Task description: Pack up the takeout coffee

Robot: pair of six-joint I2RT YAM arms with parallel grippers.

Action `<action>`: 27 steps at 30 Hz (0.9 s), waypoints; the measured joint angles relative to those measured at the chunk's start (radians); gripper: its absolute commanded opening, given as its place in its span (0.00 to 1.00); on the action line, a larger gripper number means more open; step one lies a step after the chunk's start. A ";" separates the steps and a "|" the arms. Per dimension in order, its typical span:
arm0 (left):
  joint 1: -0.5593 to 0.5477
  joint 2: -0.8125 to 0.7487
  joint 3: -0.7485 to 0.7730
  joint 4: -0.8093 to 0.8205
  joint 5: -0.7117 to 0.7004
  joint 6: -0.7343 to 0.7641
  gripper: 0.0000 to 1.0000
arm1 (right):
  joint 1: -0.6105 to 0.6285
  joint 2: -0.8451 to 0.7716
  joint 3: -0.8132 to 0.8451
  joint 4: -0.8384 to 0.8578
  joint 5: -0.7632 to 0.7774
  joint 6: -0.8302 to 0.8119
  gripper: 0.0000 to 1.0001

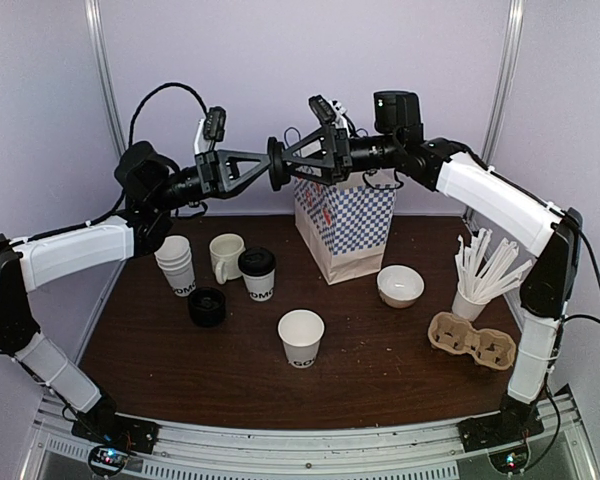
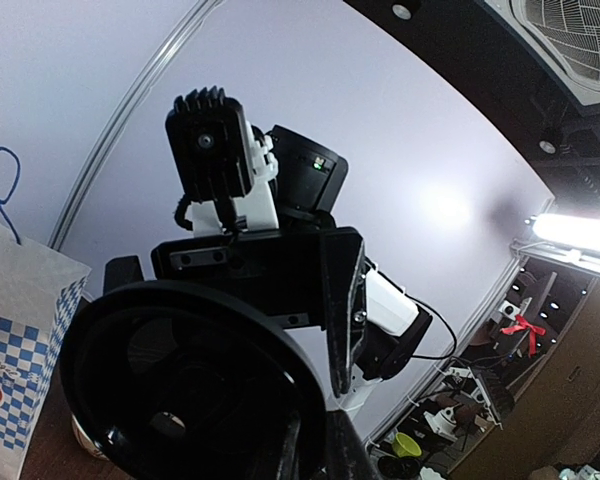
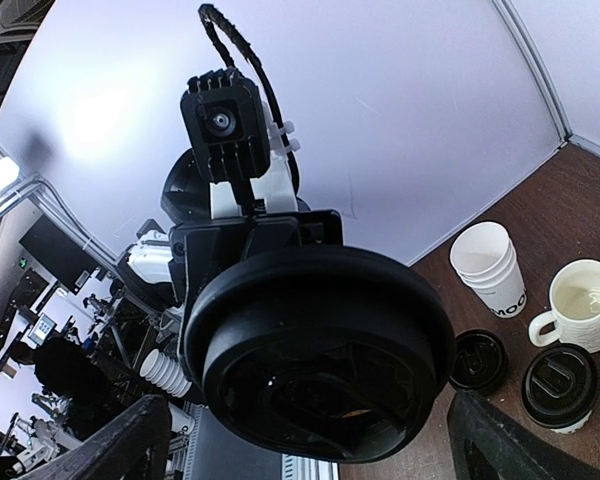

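Black lid (image 3: 320,350): pinched by your left gripper (image 1: 266,165), high over the worktop (image 1: 380,350).
Right gripper (image 1: 288,165): your fingers spread wide, flanking that lid.
Takeout coffee (image 1: 257,272): upright, lidded, beside the mug (image 1: 225,256).

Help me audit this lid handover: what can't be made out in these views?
- Where the left gripper pinches the black lid: too small from above, and the lid itself hides it in both wrist views.
- Inside the checkered bag: top view, the right gripper overlaps its mouth.
- Lettering on the stacked cups: wraps out of sight in the right wrist view, tiny from above.
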 measured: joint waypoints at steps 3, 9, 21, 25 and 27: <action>-0.001 0.000 0.000 -0.004 0.000 0.000 0.11 | 0.006 0.000 0.000 -0.015 0.004 -0.010 0.99; -0.009 0.000 0.000 -0.017 0.002 0.001 0.11 | 0.024 0.011 0.003 -0.014 0.003 -0.006 0.94; -0.011 0.000 0.000 -0.021 0.002 0.013 0.11 | 0.026 0.032 0.003 0.053 -0.019 0.065 0.89; -0.013 -0.001 0.000 -0.021 0.006 0.021 0.11 | 0.023 0.032 -0.001 0.092 -0.023 0.107 0.89; -0.013 -0.001 0.000 -0.021 0.008 0.025 0.11 | 0.019 0.032 -0.009 0.124 -0.027 0.137 0.89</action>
